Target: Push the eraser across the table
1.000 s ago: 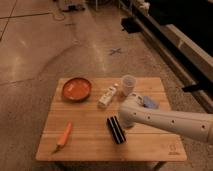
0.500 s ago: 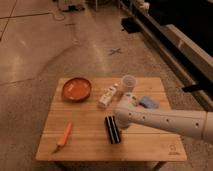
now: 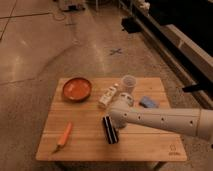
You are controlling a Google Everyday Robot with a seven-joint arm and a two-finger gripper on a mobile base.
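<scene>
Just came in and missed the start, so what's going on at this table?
A white robot arm reaches in from the right over the light wooden slatted table. Its gripper is down beside the black oblong eraser near the table's middle, pushing it. An orange carrot, orange bowl, small white bottle, pale cup and blue pad sit around.

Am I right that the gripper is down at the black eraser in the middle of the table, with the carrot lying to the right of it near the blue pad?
Not quite. The camera view shows the gripper at the eraser mid-table, but the carrot lies to the eraser's left in the picture, far from the blue pad at the right.
</scene>
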